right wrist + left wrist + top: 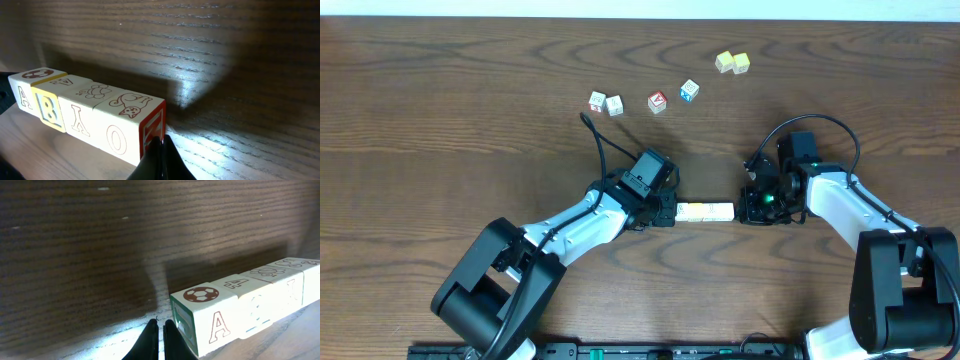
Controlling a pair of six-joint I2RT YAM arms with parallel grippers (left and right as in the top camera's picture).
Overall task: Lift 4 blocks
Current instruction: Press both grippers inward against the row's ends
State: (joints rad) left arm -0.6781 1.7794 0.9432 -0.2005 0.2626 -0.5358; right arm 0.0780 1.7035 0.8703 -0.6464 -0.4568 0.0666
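Dark brown wood with thin lines fills every view; this is the tabletop point(440, 120), and a pale strip of wall runs along its far edge.

Four blocks point(706, 211) sit end to end in one short row, near the middle of the tabletop. From above, the long way of the row runs left to right, straight from one claw to the other.

The left claw point(670, 213) has its two fingers pressed together. The tips touch the left end of the row. The right claw point(744, 208) is pressed together too, and its tips touch the right end. Neither claw pinches a block; the row is squeezed between them. I cannot tell if the row is off the tabletop.

The blocks are small cream cubes with drawings. The ball block point(202, 310) at the left end has a brown ball on top, a red A on its side and a green frame on its end. The cat block point(130, 117) at the right end has a cat on top, an O on its side and a red end face. The B block point(50, 110) has a blue B in a yellow frame.

Far behind the row lie two pale cubes point(605, 103), a red cube point(657, 101), a blue cube point(689, 90) and a yellow pair point(732, 63).
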